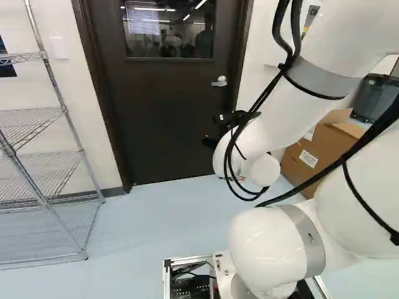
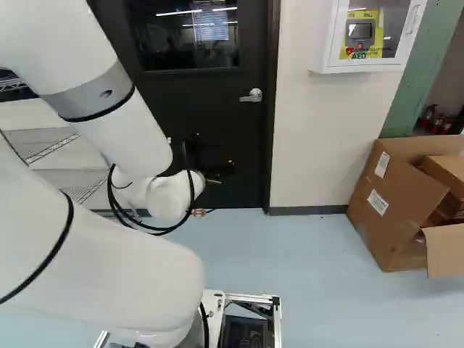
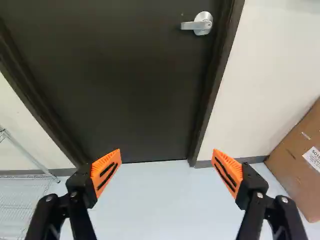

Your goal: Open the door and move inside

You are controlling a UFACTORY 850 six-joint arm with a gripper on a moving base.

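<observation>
The claw stands wide open; the lever, its long axis level, lies well apart, above and right of it, in the right base view's upper middle.

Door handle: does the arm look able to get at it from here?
Probably yes. In the wrist view nothing shows between the open gripper and the handle, and the arm is bent, though its full reach is hard to judge.

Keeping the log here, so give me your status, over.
End effector open, empty. Door shut, lever handle untouched. Wire rack and cardboard box flank the door, neither across it.
</observation>
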